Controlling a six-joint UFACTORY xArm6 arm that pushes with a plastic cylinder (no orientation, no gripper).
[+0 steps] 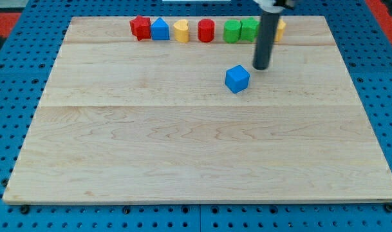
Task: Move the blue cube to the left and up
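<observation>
wooden tabletop (183, 154), pale and bare across its whole near half, resting on a blue perforated base. going farther back, the blue cube (237, 78) sits alone, a little right of centre and closer to the far edge than the near one. it is turned so one vertical corner faces the near edge, its faces running diagonally to the tabletop's sides; being a cube, it has no real long axis.

just beyond it and to its right stands the tool, a plain dark rod with no jaws to part or close. my tip (261, 67) rests on the wood just beside the cube's far right corner, apparently not quite touching.

along the far edge runs a row of small blocks: a red block (140, 28), a blue house-shaped block (160, 29), a yellow heart (181, 30), a red cylinder (206, 29), two green blocks (241, 29), and a yellow block (280, 28) partly hidden behind the rod.

to push left and toward the far edge, the tip likely needs to circle to the cube's near right side first, then press squarely on a face so the cube does not spin off, stopping short of the row.
</observation>
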